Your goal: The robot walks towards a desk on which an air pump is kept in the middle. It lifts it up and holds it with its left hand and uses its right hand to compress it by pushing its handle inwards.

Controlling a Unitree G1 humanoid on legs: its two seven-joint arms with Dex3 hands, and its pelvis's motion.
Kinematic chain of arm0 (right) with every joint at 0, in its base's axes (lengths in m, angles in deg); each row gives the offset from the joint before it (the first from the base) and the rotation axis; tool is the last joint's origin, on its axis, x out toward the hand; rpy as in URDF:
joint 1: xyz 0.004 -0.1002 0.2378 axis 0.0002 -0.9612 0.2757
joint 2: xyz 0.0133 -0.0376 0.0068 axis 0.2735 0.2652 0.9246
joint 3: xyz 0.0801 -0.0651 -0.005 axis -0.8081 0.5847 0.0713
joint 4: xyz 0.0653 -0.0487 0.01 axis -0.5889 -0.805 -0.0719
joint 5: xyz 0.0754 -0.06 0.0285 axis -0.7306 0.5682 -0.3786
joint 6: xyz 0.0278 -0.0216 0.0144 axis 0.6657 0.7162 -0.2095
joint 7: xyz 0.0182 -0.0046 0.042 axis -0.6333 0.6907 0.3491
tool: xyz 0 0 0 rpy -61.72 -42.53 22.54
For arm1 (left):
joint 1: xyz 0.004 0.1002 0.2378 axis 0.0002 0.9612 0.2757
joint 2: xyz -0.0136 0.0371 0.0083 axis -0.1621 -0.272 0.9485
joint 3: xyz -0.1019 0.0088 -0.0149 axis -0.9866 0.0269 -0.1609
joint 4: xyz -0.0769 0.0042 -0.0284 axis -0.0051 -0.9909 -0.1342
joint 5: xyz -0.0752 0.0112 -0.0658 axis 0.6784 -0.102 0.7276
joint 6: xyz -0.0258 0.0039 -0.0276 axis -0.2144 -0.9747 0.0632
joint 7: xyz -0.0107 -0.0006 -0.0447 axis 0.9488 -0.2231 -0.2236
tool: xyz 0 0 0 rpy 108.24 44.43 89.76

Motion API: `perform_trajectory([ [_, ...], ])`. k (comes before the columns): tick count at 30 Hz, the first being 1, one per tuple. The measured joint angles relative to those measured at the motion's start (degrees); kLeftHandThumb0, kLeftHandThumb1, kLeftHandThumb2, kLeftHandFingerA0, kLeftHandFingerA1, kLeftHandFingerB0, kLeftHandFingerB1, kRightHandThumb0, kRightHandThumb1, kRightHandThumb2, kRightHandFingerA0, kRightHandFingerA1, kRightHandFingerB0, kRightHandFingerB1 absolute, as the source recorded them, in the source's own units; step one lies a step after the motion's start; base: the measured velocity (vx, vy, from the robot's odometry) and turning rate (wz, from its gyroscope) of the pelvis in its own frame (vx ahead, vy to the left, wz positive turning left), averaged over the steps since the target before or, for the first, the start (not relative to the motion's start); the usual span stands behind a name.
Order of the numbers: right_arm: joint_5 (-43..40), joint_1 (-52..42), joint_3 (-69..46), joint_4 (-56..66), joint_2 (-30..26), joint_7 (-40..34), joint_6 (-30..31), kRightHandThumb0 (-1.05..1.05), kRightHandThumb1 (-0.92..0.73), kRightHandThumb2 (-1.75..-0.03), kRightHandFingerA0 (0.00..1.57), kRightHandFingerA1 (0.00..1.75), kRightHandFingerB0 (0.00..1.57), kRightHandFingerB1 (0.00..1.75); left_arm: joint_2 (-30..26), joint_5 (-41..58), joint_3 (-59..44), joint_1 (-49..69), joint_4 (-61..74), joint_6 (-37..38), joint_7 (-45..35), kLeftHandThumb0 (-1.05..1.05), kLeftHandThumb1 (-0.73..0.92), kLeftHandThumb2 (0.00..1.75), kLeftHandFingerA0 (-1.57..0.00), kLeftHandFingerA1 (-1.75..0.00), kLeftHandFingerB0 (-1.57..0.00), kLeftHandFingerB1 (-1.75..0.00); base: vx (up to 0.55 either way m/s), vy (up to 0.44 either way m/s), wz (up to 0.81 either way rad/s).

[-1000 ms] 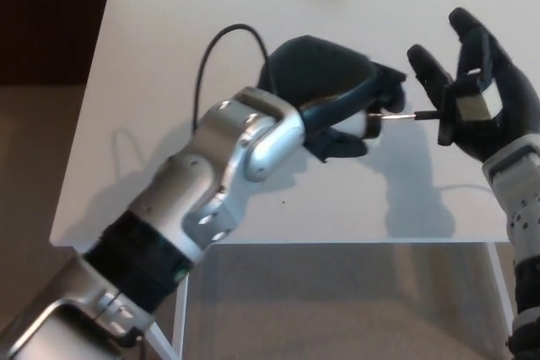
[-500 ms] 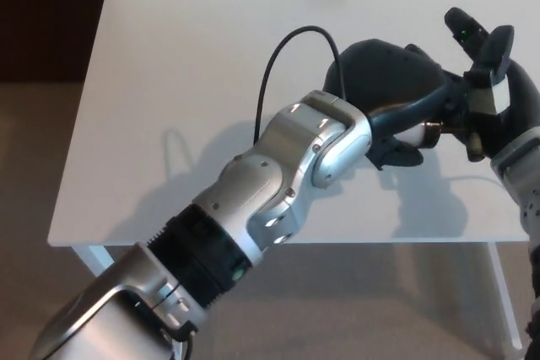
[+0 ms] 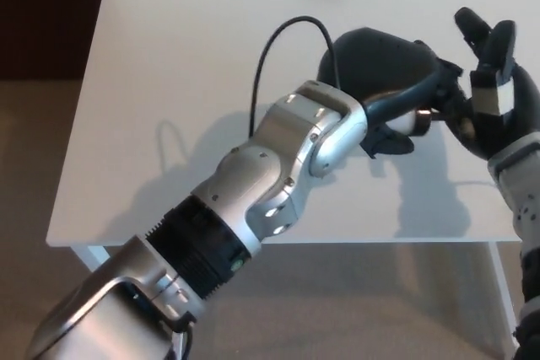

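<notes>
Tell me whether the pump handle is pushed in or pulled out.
Pushed in: the right hand presses against the pump, with no rod showing between them.

A second ago a bare stretch of rod showed between the left hand (image 3: 380, 82) and the right hand (image 3: 489, 103), with the pump (image 3: 403, 120) handle held well clear of the left fingers. The left hand then closed in until the rod vanished and its fingers sat just beside the right fingers. The left hand carried the pump rightward over the table (image 3: 169, 65), and the hose (image 3: 283, 48) loop went along.
</notes>
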Motion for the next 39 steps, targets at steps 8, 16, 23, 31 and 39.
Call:
perform_trajectory([
  [8,1.2,-2.6,2.1,4.0,-2.9,0.0,0.5,-0.83,-0.92,-0.73,0.12,0.28,0.08,0.22,-8.3,1.7,-3.8,0.3,-4.0,2.4,1.2,-0.22,0.72,0.64,-0.72,-1.49,-0.63,-0.89,0.00,0.000,0.00],
  [16,1.9,-4.1,2.9,5.3,-4.3,0.1,0.5,-0.83,-0.78,-1.13,0.13,0.45,0.02,0.32,-9.6,2.2,-4.2,0.6,-10.1,4.2,4.2,-0.25,0.73,0.65,-0.76,-1.54,-0.70,-0.62,0.00,0.000,0.00],
  [23,2.2,-5.6,2.9,9.1,-5.2,0.0,0.4,-0.84,-0.77,-1.13,0.12,0.45,0.00,0.35,-9.0,2.1,-2.7,0.0,-15.7,5.4,6.9,-0.30,0.76,0.64,-0.83,-1.32,-0.71,-0.53,0.00,0.000,0.00],
  [31,2.0,-10.0,3.4,20.3,-5.6,0.3,0.5,-0.80,-0.74,-1.12,0.07,0.43,0.04,0.35,-6.9,2.9,-1.6,1.0,-18.4,7.3,7.3,-0.95,0.58,0.96,0.00,0.00,0.00,-0.06,0.00,0.000,0.00],
  [39,1.9,-14.1,4.1,32.3,-6.1,0.3,0.6,-0.37,-0.45,-1.07,0.00,0.47,0.00,0.47,-5.7,3.8,-0.3,1.0,-17.3,6.3,1.4,-1.05,0.66,1.05,0.00,0.00,0.00,-0.01,0.00,0.000,0.00],
])
